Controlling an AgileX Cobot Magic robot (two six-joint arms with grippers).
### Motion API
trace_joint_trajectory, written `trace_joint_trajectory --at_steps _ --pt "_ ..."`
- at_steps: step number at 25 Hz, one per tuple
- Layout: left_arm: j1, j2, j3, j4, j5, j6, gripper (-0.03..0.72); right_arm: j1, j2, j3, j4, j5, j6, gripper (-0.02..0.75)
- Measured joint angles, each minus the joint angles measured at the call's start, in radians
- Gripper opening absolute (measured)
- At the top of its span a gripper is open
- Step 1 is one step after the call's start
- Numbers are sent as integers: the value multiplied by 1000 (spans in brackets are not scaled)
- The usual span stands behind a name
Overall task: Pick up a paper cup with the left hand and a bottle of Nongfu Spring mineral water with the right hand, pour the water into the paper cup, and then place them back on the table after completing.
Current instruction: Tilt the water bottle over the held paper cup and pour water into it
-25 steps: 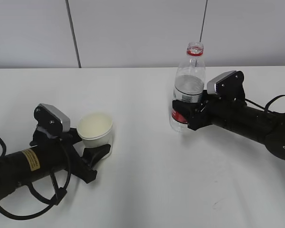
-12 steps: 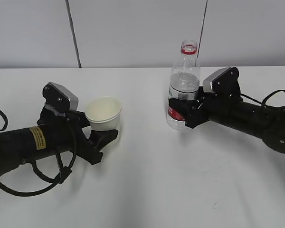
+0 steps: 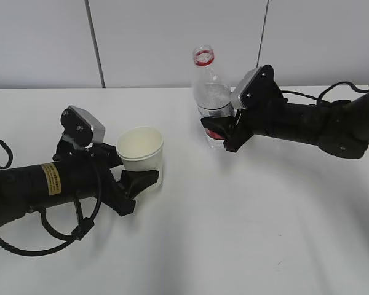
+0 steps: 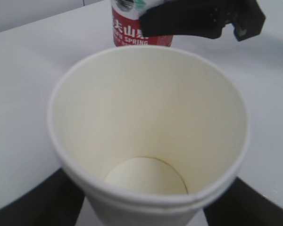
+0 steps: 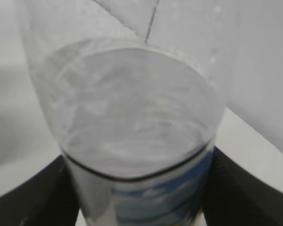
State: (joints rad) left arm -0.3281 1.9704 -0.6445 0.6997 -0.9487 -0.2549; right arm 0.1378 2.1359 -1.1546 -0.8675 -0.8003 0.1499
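My left gripper (image 3: 141, 176) is shut on the white paper cup (image 3: 140, 149) and holds it upright above the table (image 3: 234, 233). The cup is empty and fills the left wrist view (image 4: 148, 127), with a black finger on each side. My right gripper (image 3: 224, 130) is shut on the Nongfu Spring bottle (image 3: 210, 98), gripping it at the red label. The bottle is open, with a red neck ring, tilted slightly left, and lifted off the table right of the cup. It shows in the right wrist view (image 5: 132, 127) with water inside, and its red label shows in the left wrist view (image 4: 137, 30).
The white tabletop runs back to a grey panelled wall (image 3: 172, 37). Black cables loop by the left arm (image 3: 43, 236) and trail behind the right arm (image 3: 338, 89). A small dark scuff (image 3: 278, 264) marks the front right of the table.
The right gripper has lifted the bottle and carried it left and up, toward the cup. The left gripper has raised the cup and moved it right and toward the back.
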Motion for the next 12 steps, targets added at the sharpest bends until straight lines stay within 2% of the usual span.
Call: trace_joint_trajectory --at_steps 12 --pt "0 0 0 51 0 -8 461 62 0 -82 -22 75 -307 499"
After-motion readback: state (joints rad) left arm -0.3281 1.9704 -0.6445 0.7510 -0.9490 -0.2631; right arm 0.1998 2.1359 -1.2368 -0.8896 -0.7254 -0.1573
